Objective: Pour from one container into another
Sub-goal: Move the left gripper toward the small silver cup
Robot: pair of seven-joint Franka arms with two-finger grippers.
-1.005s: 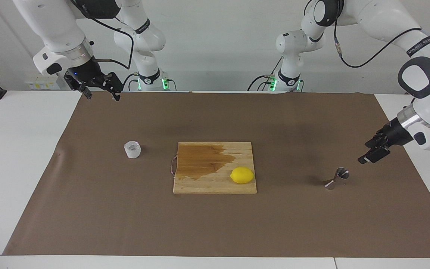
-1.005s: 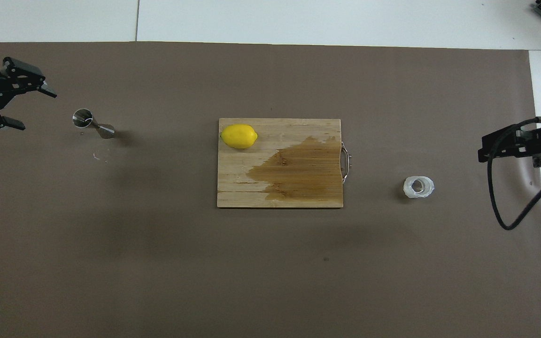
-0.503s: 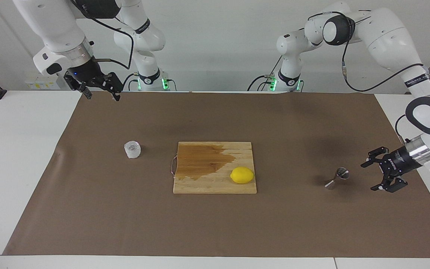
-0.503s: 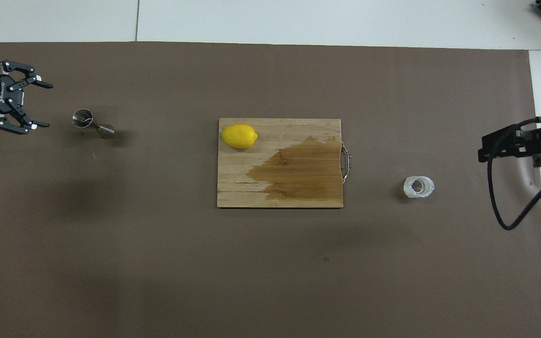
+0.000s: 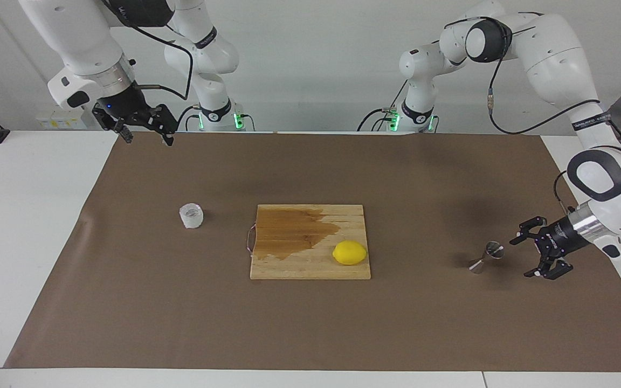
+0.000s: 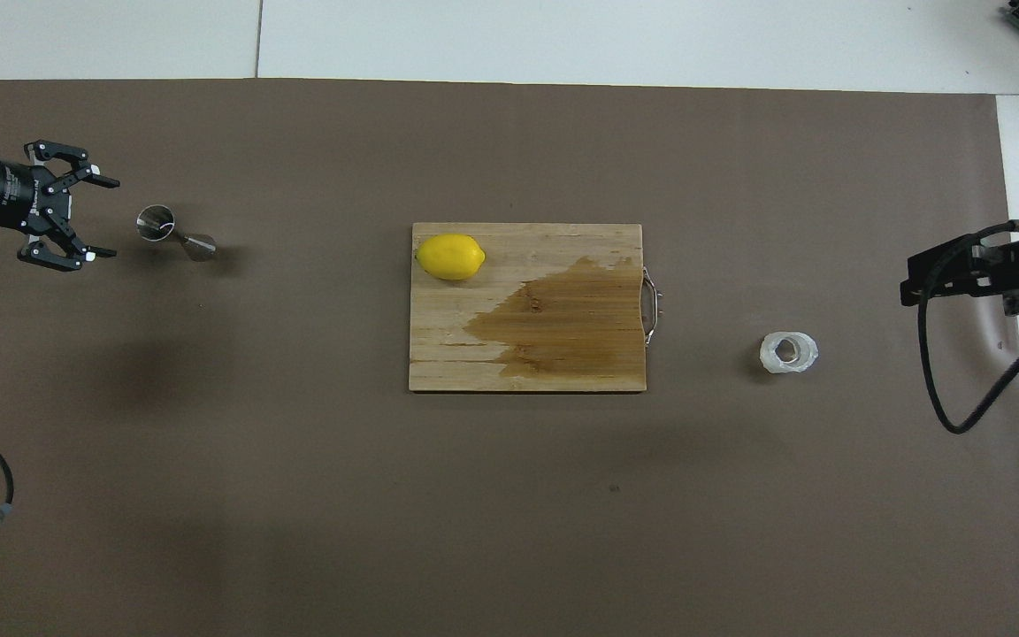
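Step in hand, as I judge it: get the left end effector (image 5: 526,256) onto the small shiny steel hourglass-shaped jigger (image 5: 487,257). Its fingers are spread wide, low over the brown paper, just beside the jigger at the left arm's end of the tabletop (image 5: 30,215), not touching it. I would slide in level, centre the narrow waist between the fingers and close gently; the piece is light and top-heavy, and a nudge on the cone would likely tip it.

The small squat translucent crinkled plastic cup (image 5: 191,215) stands upright toward the right arm's end, well apart from the jigger. The right end effector (image 5: 146,132) waits, spread, raised over the right arm's end of the paper.

Between the two containers lies a wooden cutting board (image 5: 310,264) with a dark wet patch, a yellow lemon (image 5: 350,253) on it. Nothing crowds the jigger.
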